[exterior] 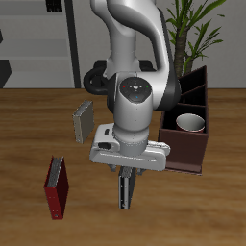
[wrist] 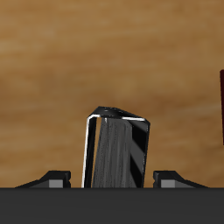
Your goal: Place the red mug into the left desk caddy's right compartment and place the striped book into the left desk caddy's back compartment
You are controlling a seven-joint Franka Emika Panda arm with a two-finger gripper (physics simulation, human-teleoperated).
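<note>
- Below the arm's wrist, the striped book (exterior: 126,190) stands on edge on the worktop (exterior: 29,125), nearer its front edge than the caddy.
- Tool state: the fingers are open on either side of the striped book; the wrist view shows the book (wrist: 118,149) standing between the two finger bases.
- Red mug (exterior: 190,122): it already sits in the caddy's large square section.
- Left desk caddy (exterior: 188,140): it stands beside the arm, farther back than the book.
- Handling judgement: the book looks thin, stiff and light, with smooth covers that may slip or pivot under a narrow grip.
- Grip advice: hold across both covers near the upper edge, so it hangs plumb for a narrow slot.
- Other items: a red book (exterior: 58,186) and a grey book (exterior: 84,122) stand well apart from the caddy.
</note>
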